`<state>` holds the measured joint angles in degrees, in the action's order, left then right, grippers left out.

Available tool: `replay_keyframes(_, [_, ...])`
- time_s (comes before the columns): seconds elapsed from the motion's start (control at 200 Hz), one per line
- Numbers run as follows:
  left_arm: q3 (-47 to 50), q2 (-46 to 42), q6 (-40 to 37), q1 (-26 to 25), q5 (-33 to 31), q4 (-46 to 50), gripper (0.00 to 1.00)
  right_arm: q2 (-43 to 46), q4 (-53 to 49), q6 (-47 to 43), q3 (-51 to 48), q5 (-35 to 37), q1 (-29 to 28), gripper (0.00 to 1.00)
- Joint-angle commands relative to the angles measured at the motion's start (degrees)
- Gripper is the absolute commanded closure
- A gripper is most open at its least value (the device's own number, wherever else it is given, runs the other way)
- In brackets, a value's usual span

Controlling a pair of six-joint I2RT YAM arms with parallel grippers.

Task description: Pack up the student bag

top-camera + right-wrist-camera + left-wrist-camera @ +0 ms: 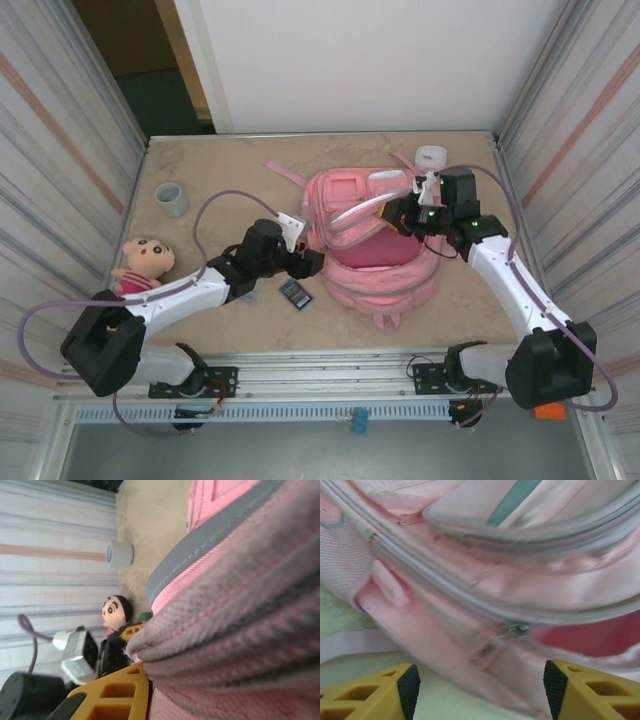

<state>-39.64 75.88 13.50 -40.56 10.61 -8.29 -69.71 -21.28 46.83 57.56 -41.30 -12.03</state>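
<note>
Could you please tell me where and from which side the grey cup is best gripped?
Probably its rim, from straight above: the cup stands upright, mouth open, clear of the doll, so one finger goes inside the wall, one outside. The open left gripper is nearer.

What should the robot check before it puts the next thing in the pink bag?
1. Main pocket of the student bag open: ok, the darker pink inside shows.
2. Right jaws holding the flap up: ok, the fabric looks pinched at the finger.
3. Left jaws free: ok, they stand apart with nothing between them, close to the zipper.
4. Things left to pack: ok, the doll, cup and small dark item lie on the table.
5. What is already inside the bag: cannot tell.
</note>
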Motion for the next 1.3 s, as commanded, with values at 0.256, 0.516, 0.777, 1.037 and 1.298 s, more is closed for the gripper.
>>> replay_keyframes(0.256, [-1.20,5.28,-26.27,1.20,15.30,-3.01,0.27,-4.13,-3.20,-9.51,8.59,-13.14,1.75,1.00])
replay_keyframes(0.516, [-3.63,11.31,-25.66,1.71,17.43,-8.98,0.65,-5.67,-5.29,-12.20,10.25,-15.82,1.84,1.00])
replay_keyframes(0.777, [-1.74,10.45,-24.38,2.06,17.07,-11.62,1.00,-6.29,-10.51,-16.33,12.83,-17.98,4.40,1.00])
replay_keyframes(1.037, [-1.67,10.84,-20.69,4.24,4.42,-8.38,1.00,-6.25,-17.92,-21.88,16.96,-22.77,6.12,1.00])
replay_keyframes(1.298, [-2.73,12.10,-21.63,6.02,7.64,-8.04,0.90,-7.44,-25.12,-27.40,19.42,-25.60,7.68,1.00])
